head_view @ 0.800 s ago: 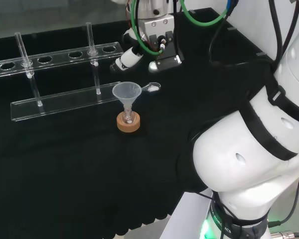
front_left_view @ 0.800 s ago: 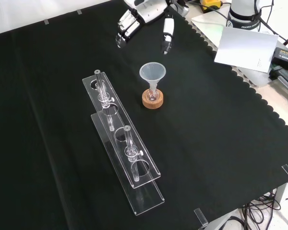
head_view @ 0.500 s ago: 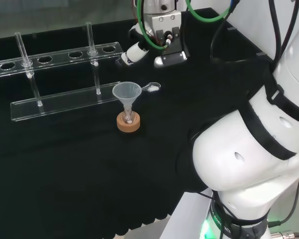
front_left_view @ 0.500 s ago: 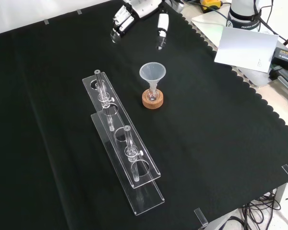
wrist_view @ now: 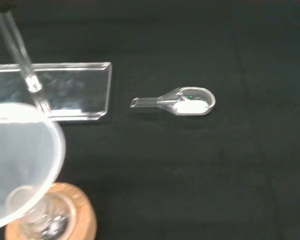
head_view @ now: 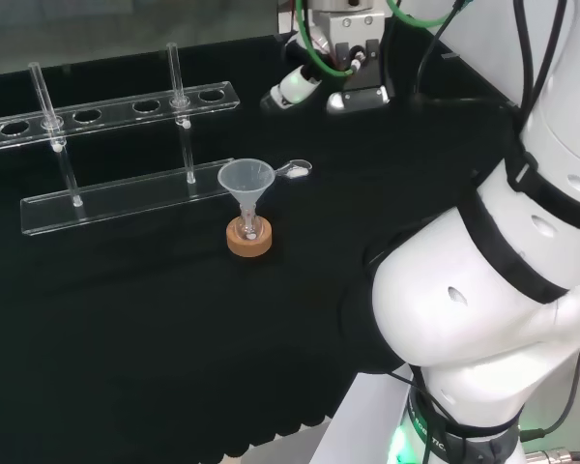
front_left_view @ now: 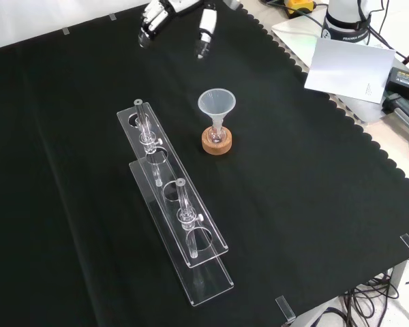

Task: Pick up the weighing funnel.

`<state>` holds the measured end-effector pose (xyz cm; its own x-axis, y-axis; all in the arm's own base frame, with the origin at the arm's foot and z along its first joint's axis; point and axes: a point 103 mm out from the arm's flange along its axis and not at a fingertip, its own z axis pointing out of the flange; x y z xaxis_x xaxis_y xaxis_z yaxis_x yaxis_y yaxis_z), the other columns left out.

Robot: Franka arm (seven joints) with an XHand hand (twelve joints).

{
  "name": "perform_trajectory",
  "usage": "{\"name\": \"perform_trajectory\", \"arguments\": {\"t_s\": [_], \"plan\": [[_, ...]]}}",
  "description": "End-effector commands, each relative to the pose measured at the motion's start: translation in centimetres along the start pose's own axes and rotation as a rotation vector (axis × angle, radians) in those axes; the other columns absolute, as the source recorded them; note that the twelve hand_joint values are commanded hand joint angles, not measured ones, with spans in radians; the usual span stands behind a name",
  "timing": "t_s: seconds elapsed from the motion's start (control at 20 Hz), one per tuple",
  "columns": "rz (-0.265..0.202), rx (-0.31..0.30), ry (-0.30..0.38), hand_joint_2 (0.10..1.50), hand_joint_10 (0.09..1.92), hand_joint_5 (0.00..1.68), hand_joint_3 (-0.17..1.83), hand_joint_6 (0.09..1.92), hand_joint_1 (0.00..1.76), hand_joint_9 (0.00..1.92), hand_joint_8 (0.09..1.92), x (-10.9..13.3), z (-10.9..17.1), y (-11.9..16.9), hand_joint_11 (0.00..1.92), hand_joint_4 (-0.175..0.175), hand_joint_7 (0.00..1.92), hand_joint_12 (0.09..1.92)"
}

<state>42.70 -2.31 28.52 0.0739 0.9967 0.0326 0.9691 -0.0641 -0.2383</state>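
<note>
Head view: the hand (head_view: pixel 295 90) hangs above the cloth (head_view: pixel 155 338) near the far edge, to the right of the rack (head_view: pixel 116 108) and well apart from everything on the bench. The weighing funnel (head_view: pixel 296 169) lies flat on the cloth, just right of the funnel's (head_view: pixel 246 180) mouth and below the hand in the picture, touched by nothing. The funnel stands mouth up with its stem in a small flask on a cork ring (head_view: pixel 249 240), just in front of the rack's lower plate. The arm's white links (head_view: pixel 483 290) stand at the right.

Front view: the hand (front_left_view: pixel 155 13) comes in at the top edge. Its fingers (front_left_view: pixel 148 20) and thumb (front_left_view: pixel 205 30) are spread apart and point down, fairly straight, with nothing between them. It hangs above the cloth, higher in the picture than the funnel (front_left_view: pixel 217 103) and cork ring (front_left_view: pixel 217 142) and clear of both. The rack (front_left_view: pixel 174 204) runs slantwise to the funnel's left, with two glass tubes upright in it.

Wrist view: the weighing funnel (wrist_view: pixel 182 103) lies on its own on bare cloth, bowl up, with a white patch in the bowl. Its short stem points toward the end of the rack plate (wrist_view: pixel 65 90), near it but apart. The funnel's rim (wrist_view: pixel 20 160) and the cork ring (wrist_view: pixel 70 215) loom close at one corner.
</note>
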Motion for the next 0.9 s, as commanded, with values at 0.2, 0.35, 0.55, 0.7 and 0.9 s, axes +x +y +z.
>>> {"name": "perform_trajectory", "arguments": {"t_s": [0.2,0.35,0.55,0.7,0.9], "plan": [[0.042,0.025,-0.019,0.83,0.62,0.47,0.04,0.09,0.73,0.56,0.69,-5.4,0.3,4.7,0.45,-0.033,0.32,1.42],[0.037,0.046,-0.042,0.83,0.61,0.48,0.04,0.09,0.78,0.56,0.69,-6.3,1.0,6.5,0.45,-0.023,0.33,1.41],[0.022,0.075,-0.059,0.82,0.60,0.47,0.03,0.09,0.81,0.54,0.68,-7.6,2.2,8.9,0.44,-0.016,0.32,1.40],[-0.014,0.108,-0.109,0.82,0.59,0.47,0.03,0.09,0.82,0.53,0.67,-7.7,3.8,10.3,0.44,-0.012,0.31,1.39],[-0.038,0.149,-0.127,0.81,0.58,0.47,0.03,0.09,0.82,0.51,0.67,-7.3,6.4,11.6,0.44,-0.009,0.30,1.39]]}}
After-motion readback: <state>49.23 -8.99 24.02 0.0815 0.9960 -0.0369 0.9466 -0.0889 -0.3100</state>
